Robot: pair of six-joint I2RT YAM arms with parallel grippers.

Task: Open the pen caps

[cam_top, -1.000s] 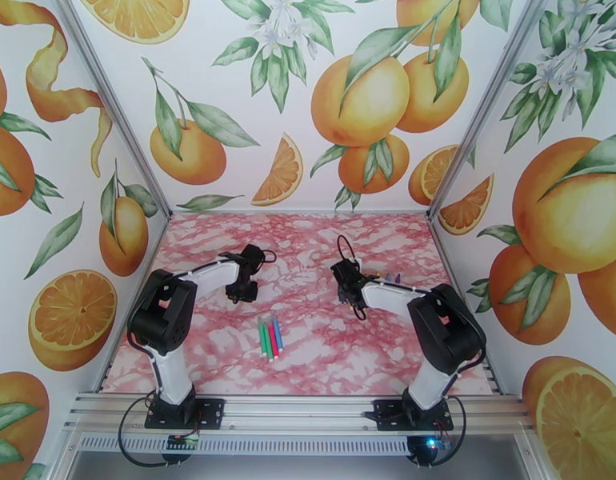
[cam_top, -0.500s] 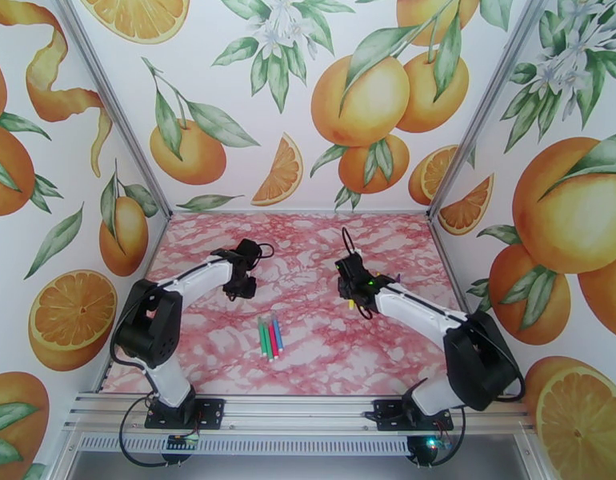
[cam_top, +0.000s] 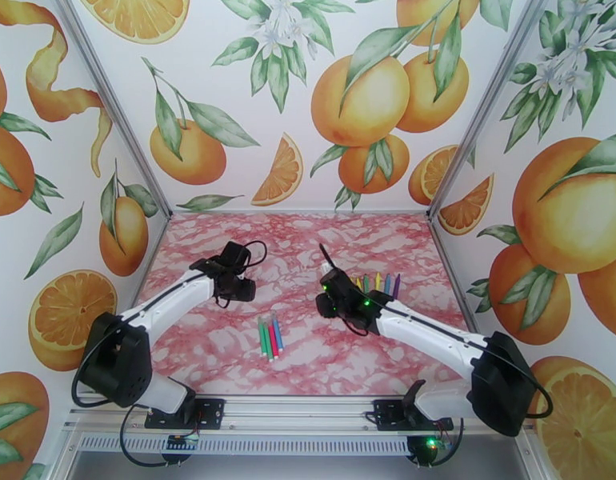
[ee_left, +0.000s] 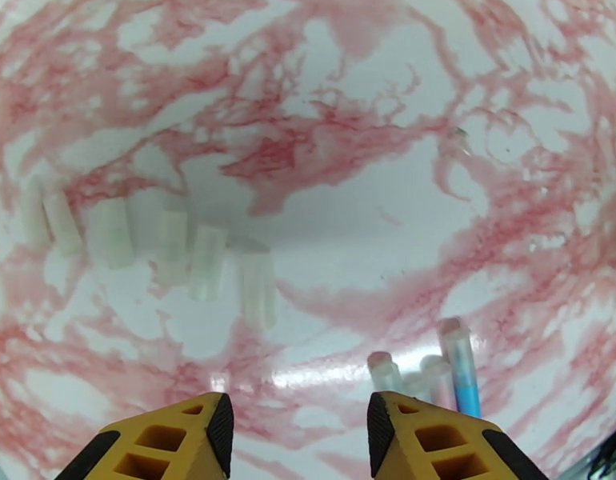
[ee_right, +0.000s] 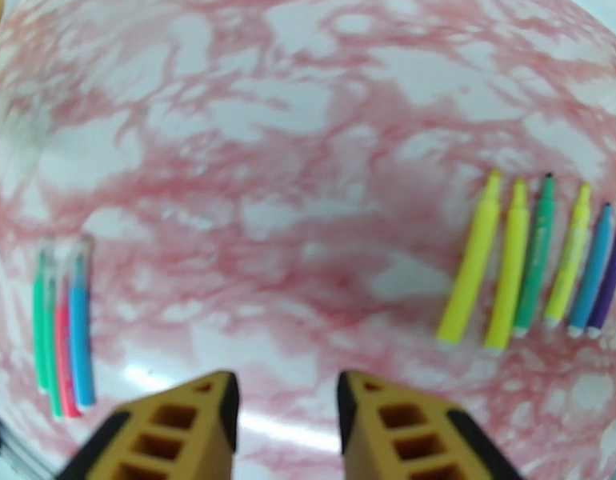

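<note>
Pens first: where do they lie from the grippers?

Start at the left gripper (ee_left: 300,410). Its yellow fingers stand apart with nothing between them, over the counter (ee_left: 372,194). Just to its right lies a small bunch of capped pens (ee_left: 456,370). Ahead and to its left is a row of clear pen caps (ee_left: 170,246), lying loose.

And the right gripper (ee_right: 288,394)?

Parted too, and empty. On its left is that same bunch, green, red and blue, side by side. On its right is a row of six uncapped pens (ee_right: 532,258): two yellow, a green, another yellow, a blue and a purple, tips pointing away from it.

How do the arms sit?

From above, the left arm (cam_top: 176,302) and the right arm (cam_top: 428,330) have their elbows low and out to the sides. Their white forearms reach inward, so the grippers come near each other over the middle. The capped bunch lies between them, nearer the bases; the uncapped row is just beyond the right wrist.

And the room?

A pink-and-white marbled counter, walls (cam_top: 308,114) papered with oranges, leaves and blossom, and metal rails (cam_top: 108,98) at the corners.
</note>
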